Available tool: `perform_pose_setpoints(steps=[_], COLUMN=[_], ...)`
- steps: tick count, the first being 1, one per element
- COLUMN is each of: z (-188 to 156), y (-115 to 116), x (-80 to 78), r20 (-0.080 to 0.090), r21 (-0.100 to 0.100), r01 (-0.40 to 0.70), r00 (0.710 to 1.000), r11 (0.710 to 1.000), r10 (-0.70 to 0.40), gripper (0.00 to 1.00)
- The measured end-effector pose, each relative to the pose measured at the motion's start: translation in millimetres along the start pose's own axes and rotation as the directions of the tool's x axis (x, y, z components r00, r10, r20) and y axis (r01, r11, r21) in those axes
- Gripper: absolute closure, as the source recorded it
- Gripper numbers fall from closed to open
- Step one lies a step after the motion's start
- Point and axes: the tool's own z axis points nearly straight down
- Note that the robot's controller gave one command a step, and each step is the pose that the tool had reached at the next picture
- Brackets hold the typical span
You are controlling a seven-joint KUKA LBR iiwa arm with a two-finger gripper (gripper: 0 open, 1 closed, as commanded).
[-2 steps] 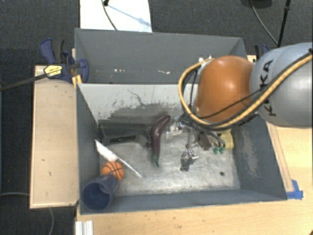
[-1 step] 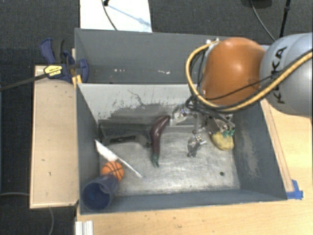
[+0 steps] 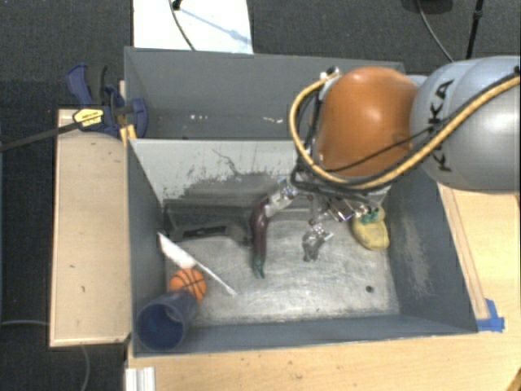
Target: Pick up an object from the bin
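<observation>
My gripper [image 3: 313, 243] hangs below the orange cover over the middle of the bin floor, a little right of centre. Just to its left lies a dark purple eggplant-like thing [image 3: 259, 236] with a green tip pointing to the front. To its right, a yellowish pear-shaped thing [image 3: 371, 234] rests on the floor, partly under the arm's fittings. I see nothing held in the gripper.
A dark grey blocky thing [image 3: 203, 218] lies at the left, behind a white stick [image 3: 192, 261]. A small orange ball [image 3: 188, 283] and a blue cup [image 3: 163, 322] sit in the front left corner. Bare floor shows in front of the gripper.
</observation>
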Motion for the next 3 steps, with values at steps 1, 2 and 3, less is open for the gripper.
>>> perform_pose_setpoints(steps=[1, 2, 3], z=[32.2, 107.9, 107.9], y=[9.5, 11.0, 10.9], x=[-15.9, -9.8, -9.7], r20=[-0.002, 0.013, 0.013], r21=[-0.002, 0.002, 0.002], r01=[-0.124, 0.078, 0.075], r00=[0.992, 0.997, 0.997], r11=[0.992, 0.997, 0.997], r10=[0.124, -0.078, -0.075], gripper=[0.0, 1.0, 1.0])
